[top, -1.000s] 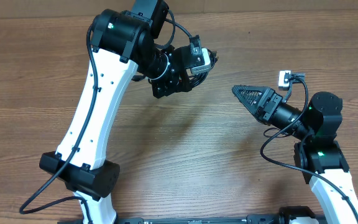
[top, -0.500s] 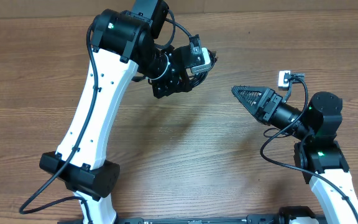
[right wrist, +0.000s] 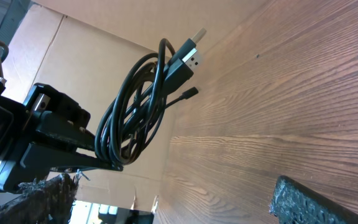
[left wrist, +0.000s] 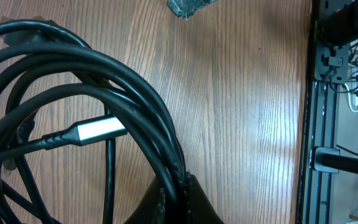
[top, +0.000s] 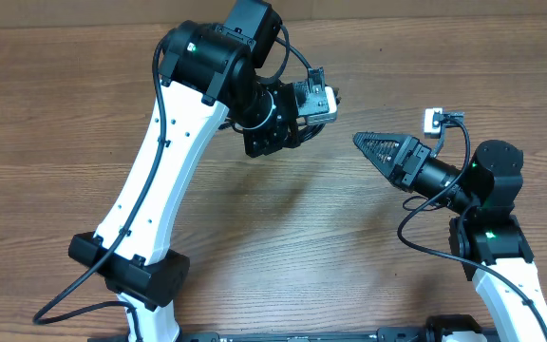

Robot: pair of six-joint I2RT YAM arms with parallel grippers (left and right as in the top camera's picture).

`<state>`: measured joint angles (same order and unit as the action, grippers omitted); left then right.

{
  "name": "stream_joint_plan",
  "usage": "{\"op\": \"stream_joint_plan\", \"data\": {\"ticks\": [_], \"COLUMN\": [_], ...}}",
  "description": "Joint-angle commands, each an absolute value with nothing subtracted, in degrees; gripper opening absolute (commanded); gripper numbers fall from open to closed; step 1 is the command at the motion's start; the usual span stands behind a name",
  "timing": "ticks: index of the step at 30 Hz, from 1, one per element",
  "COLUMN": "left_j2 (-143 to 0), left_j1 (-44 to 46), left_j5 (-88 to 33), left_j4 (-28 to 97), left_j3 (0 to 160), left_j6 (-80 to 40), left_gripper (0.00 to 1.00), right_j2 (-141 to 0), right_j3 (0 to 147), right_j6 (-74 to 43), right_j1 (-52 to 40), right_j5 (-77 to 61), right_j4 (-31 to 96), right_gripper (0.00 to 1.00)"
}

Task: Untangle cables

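Note:
The cables (left wrist: 114, 74) are a looped bundle of thin black cords with a silver-tipped plug (left wrist: 98, 129). My left gripper (left wrist: 182, 199) is shut on the bundle and holds it hanging above the wooden table. In the right wrist view the bundle (right wrist: 135, 106) dangles from the left gripper (right wrist: 73, 158), with USB plugs (right wrist: 191, 59) sticking out at the top. In the overhead view the left gripper (top: 272, 141) hides most of the bundle. My right gripper (top: 373, 144) is open and empty, to the right of the bundle and pointing at it; its fingers are spread wide in its own view (right wrist: 173, 196).
The wooden table (top: 283, 237) lies under both arms. A black frame with loose wiring (left wrist: 331, 93) runs along the table's near edge. A cardboard wall (right wrist: 104, 43) stands behind the table's far edge. The right arm's own thick wire (top: 416, 242) loops beside its base.
My left arm has shifted to the right with the cable bundle in its jaws, closer to the right gripper. The right arm has not moved.

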<state>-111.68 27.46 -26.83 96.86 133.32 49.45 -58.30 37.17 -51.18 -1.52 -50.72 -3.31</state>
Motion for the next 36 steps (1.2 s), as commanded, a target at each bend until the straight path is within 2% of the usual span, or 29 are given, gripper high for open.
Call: {"op": "stream_joint_plan", "data": {"ticks": [1,11,14,21,26,27,29,36], "left_j2": [-112.1,-112.1,-112.1,-112.1,-112.1,-112.1,-112.1,-112.1], "left_j1": [28.0,30.9,31.5,32.2,33.0,33.2,34.8,36.6], "left_j5": [-26.9,-28.3,-28.4,-28.6,-28.6,-28.6,-28.5,-28.5], "left_j4": [96.8,92.3,91.2,90.1,89.4,89.2,87.6,84.4], "left_j3": [132.3,124.2,124.1,124.1,124.1,124.1,124.1,124.1], "left_j6": [48.8,48.8,48.8,48.8,48.8,48.8,48.8,48.8], "left_gripper": [0.04,0.04,0.04,0.04,0.04,0.04,0.04,0.04], "right_j2": [-58.0,-58.0,-58.0,-58.0,-58.0,-58.0,-58.0,-58.0], "right_j3": [38.5,38.5,38.5,38.5,38.5,38.5,38.5,38.5], "right_j6": [-50.7,-53.7,-53.7,-53.7,-53.7,-53.7,-53.5,-53.5], "right_j1": [-1.4,-1.4,-1.4,-1.4,-1.4,-1.4,-1.4,-1.4], "right_j5": [-51.2,-51.1,-51.1,-50.7,-50.7,-50.7,-50.7,-50.7], "right_j4": [-3.6,-3.8,-3.8,-3.2,-3.2,-3.2,-3.2,-3.2], "right_gripper": [1.00,0.99,0.93,0.69,0.64,0.58,0.51,0.52]}}
